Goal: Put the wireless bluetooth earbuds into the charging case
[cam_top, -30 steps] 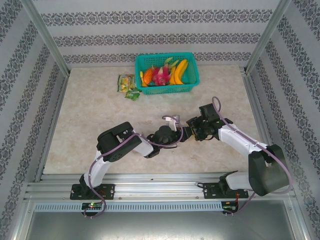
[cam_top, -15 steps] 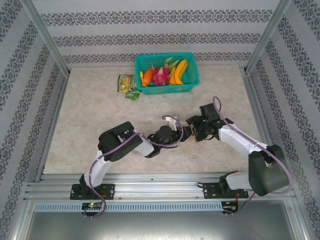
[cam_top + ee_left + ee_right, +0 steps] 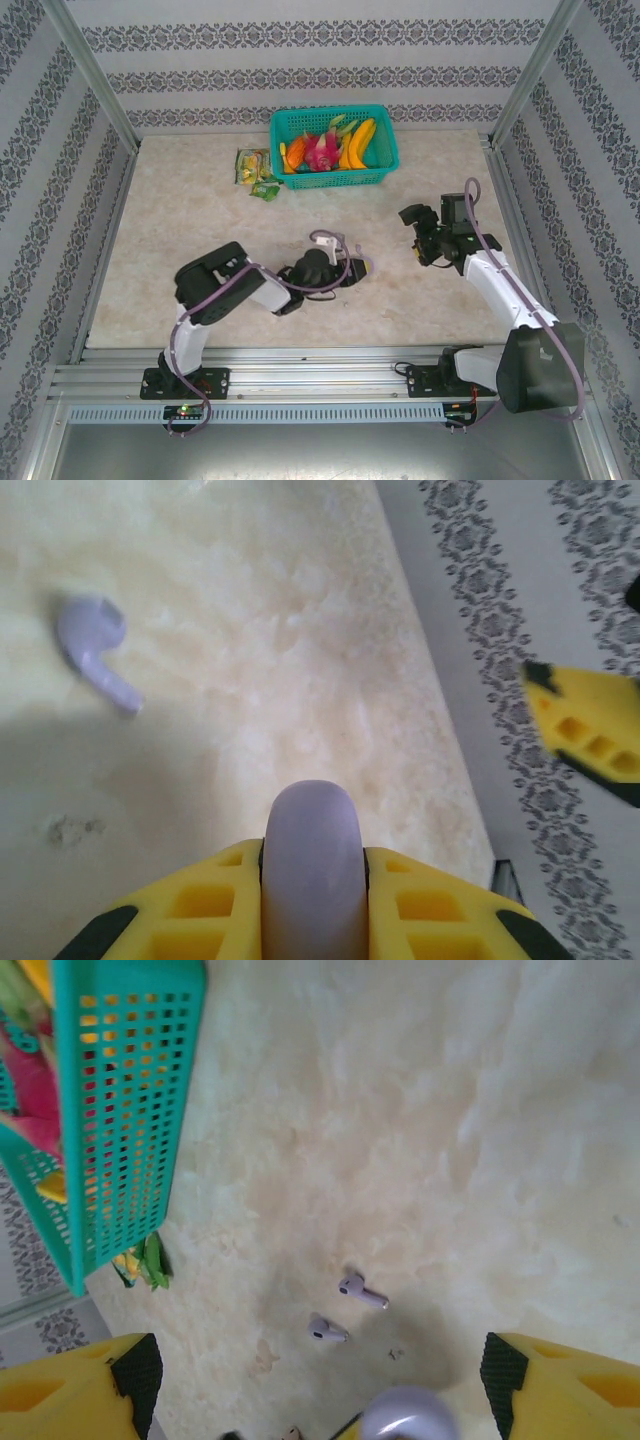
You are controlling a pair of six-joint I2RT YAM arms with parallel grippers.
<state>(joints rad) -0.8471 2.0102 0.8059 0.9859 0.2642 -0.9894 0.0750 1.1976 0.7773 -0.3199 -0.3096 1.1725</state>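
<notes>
My left gripper (image 3: pixel 312 865) is shut on a round lilac charging case (image 3: pixel 310 870), held on edge between the yellow fingers just above the table. One lilac earbud (image 3: pixel 95 645) lies on the marble ahead and to the left of it. In the right wrist view two lilac earbuds (image 3: pixel 362 1291) (image 3: pixel 328 1330) lie side by side, a little apart, beyond the case (image 3: pixel 405 1415). My right gripper (image 3: pixel 320 1380) hangs open and empty above them. From above, the left gripper (image 3: pixel 350 268) is at mid-table and the right gripper (image 3: pixel 418 235) sits to its right, apart from it.
A teal basket (image 3: pixel 384 160) with fruit stands at the back centre, its mesh wall (image 3: pixel 110 1110) close to my right gripper. Snack packets (image 3: pixel 253 168) lie left of it. Patterned walls and a metal frame close in the table.
My right gripper has opened wide and drawn back to the right, away from the left gripper. The left gripper has shifted slightly left and stays shut on the case.
</notes>
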